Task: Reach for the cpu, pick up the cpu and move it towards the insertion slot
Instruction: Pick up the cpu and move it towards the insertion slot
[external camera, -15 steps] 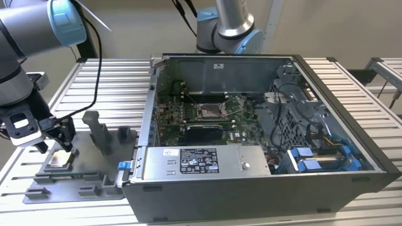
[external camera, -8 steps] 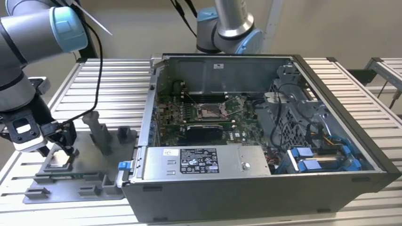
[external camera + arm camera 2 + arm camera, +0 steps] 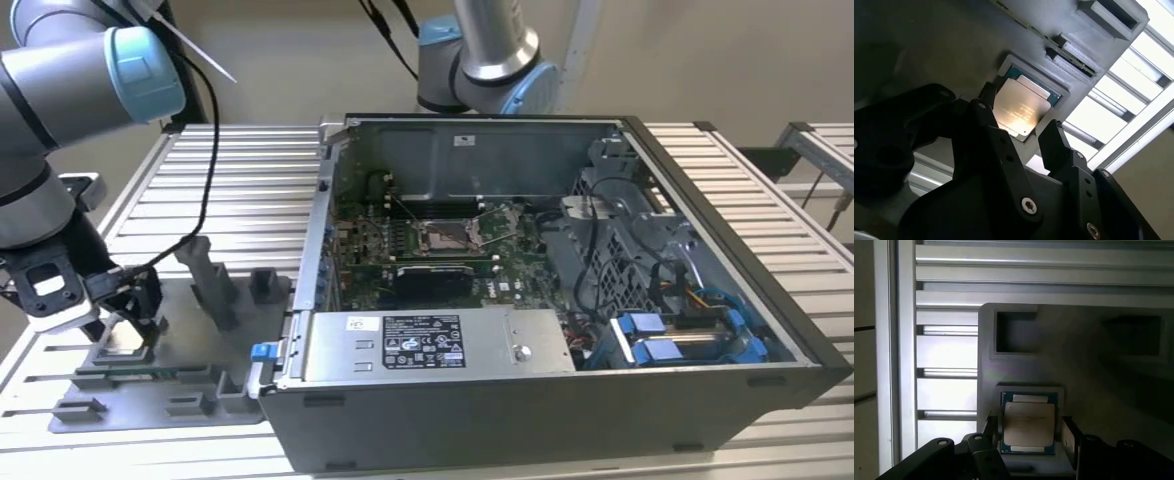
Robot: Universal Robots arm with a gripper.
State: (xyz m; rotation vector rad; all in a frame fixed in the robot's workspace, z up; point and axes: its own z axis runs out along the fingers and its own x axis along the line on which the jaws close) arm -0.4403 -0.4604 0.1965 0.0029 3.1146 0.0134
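Note:
The cpu, a pale silvery square with a thin green edge, lies flat in a square pocket of the grey fixture plate at the exterior view's left. My gripper hangs low right over it. In both wrist views the black fingers stand on either side of the cpu, a small gap showing on each side, so the gripper is open. The insertion slot, a silver-framed socket on the green board, sits inside the open computer case, well off to the exterior view's right.
Grey upright fixture blocks rise from the plate between my gripper and the case wall. An empty square pocket lies beyond the cpu's pocket. A second robot arm stands behind the case. Slatted metal table runs all around.

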